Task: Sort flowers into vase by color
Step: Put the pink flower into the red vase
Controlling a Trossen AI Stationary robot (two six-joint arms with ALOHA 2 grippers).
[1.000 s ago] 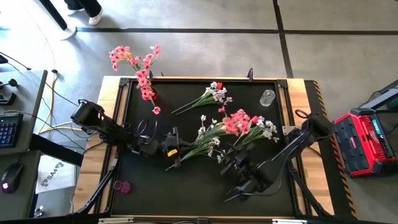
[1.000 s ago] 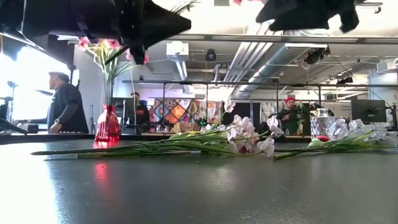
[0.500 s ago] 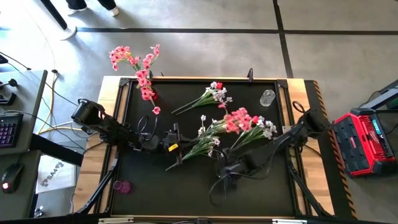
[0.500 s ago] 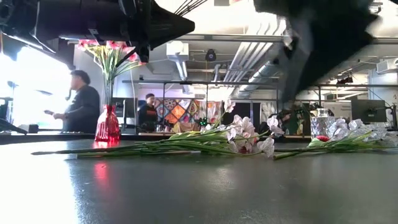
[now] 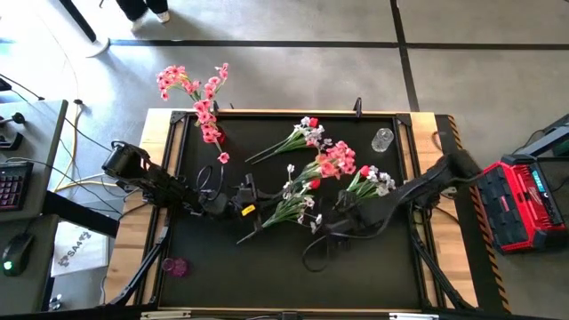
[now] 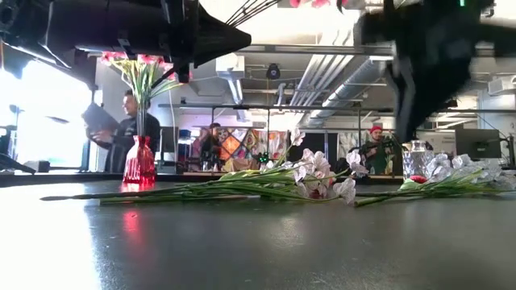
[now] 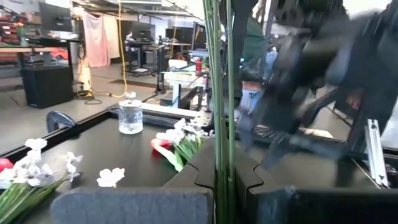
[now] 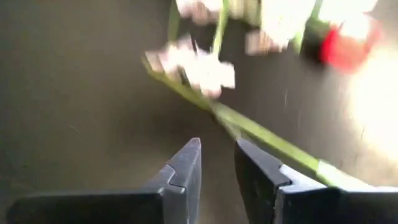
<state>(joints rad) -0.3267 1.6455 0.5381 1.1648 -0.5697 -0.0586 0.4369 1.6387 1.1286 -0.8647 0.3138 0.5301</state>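
Jaws of the right gripper (image 8: 216, 144) stand a narrow gap apart with nothing between them, pointing down at the black table (image 5: 222, 276). Just beyond their tips a green stem (image 8: 261, 134) lies flat on the mat, with white blossoms and a red bud farther along it.

Jaws of the left gripper (image 7: 225, 174) are clamped together on a bundle of thin green stems (image 7: 221, 93) that run straight up past the fingers and out of the wrist view, so which blossoms they carry cannot be told there. From above, this gripper sits near the middle of the table, left of the loose flowers.

Nearest the front, on the black mat at the left, lies a small magenta object (image 5: 175, 265).

Toward the middle, a white spray (image 5: 298, 206) lies on the mat between the two grippers, its stem trailing toward the front. Just behind it is a pink cluster (image 5: 338, 164), and to the right of that a second white spray (image 5: 373, 182) – whether the pink cluster rests on the mat or is lifted cannot be told from above.

Farther back lies another white spray with a red bud (image 5: 307, 132). At the far left stands a red vase (image 6: 139, 161) already holding pink flowers (image 5: 191, 89); at the far right stands a clear vase (image 5: 382, 140), upright.

Beyond the table, a person (image 6: 129, 133) stands in the room behind the red vase.
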